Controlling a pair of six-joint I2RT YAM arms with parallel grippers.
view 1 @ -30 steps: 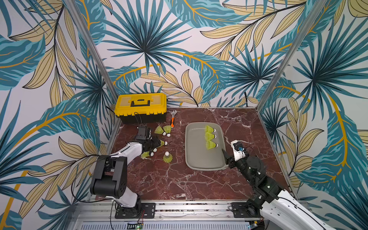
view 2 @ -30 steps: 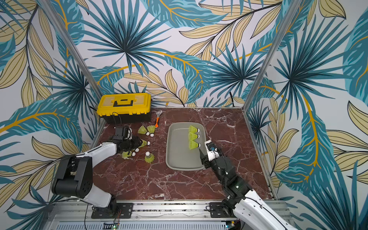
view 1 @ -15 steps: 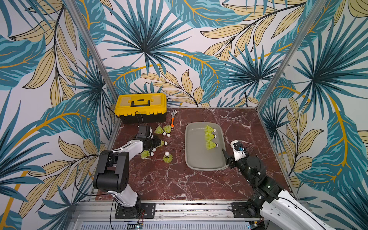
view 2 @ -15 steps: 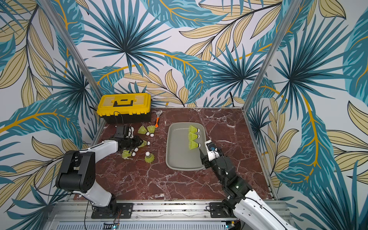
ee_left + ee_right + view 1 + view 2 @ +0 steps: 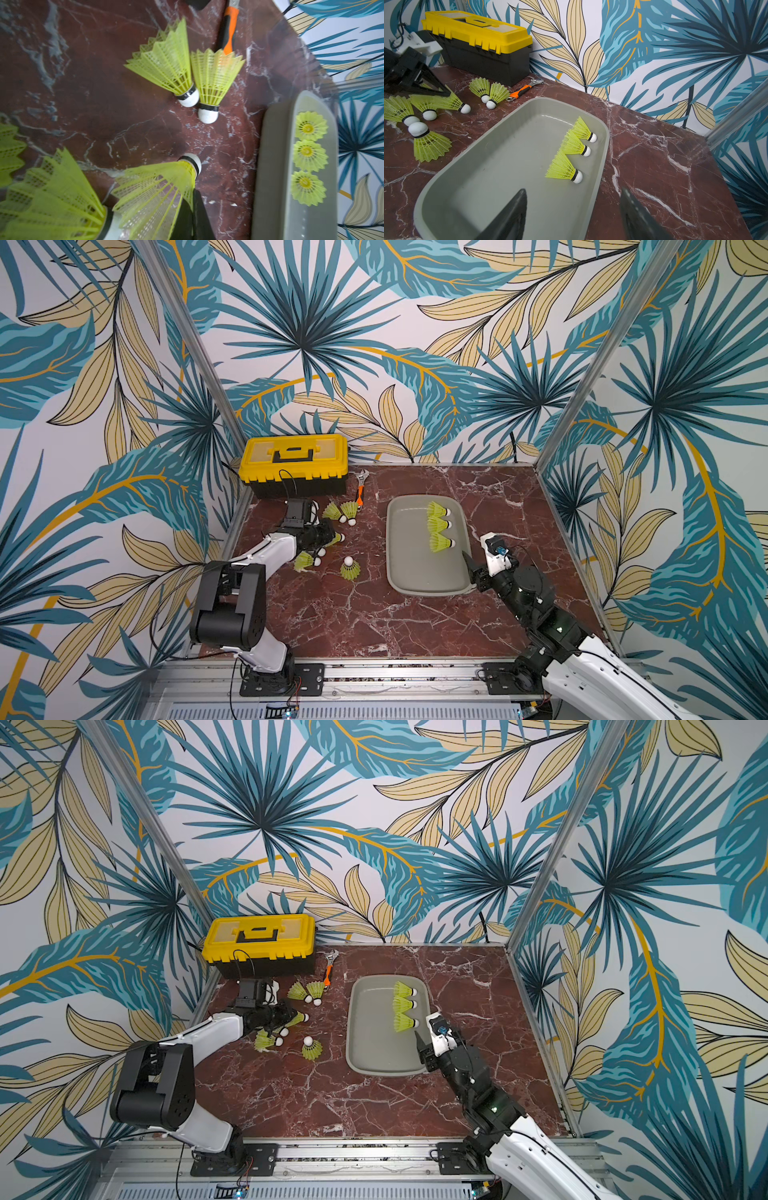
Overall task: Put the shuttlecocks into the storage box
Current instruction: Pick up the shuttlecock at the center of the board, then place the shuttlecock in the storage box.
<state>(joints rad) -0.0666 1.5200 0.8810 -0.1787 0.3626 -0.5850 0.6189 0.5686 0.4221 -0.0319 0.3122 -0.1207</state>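
While scanning big to small, noted a red marble worktop (image 5: 374, 614) carrying everything. Noted a yellow-lidded black toolbox (image 5: 295, 460) at the far left corner, lid down, no part of the job. Found the grey storage box (image 5: 409, 572) right of centre, lengthwise front to back, well apart from the loose pile.

Logged the left claw (image 5: 332, 538) low over the worktop left of the box, pinched shut on the mesh skirt of one shuttlecock (image 5: 162, 187), white tip toward the box. Saw both black fingers (image 5: 194, 209) in the left wrist view, pressed against the skirt just behind the collar. Logged the right claw (image 5: 573, 190) hanging over the near end of the box, jaws spread wide, holding nothing.

Counted three shuttlecocks (image 5: 437, 526) inside the box, in a row along its right wall, tips toward that wall. Counted five more loose: a touching pair (image 5: 341, 512) beside the wrench, a second pair (image 5: 306, 562) just beside the left claw, a loner (image 5: 350, 569) nearer the box. Spotted an orange-handled wrench (image 5: 360, 494) just right of the toolbox; leave alone.

Step in hand, by judgement: lift and carry.
- Raise straight up before swinging across, so as not to drag the second pair along.
- Go gently: springy skirt, likely to slip out or crush.
- Clear the flared rim, then release low over bare floor left of the row.
- Keep the right claw out of the path.
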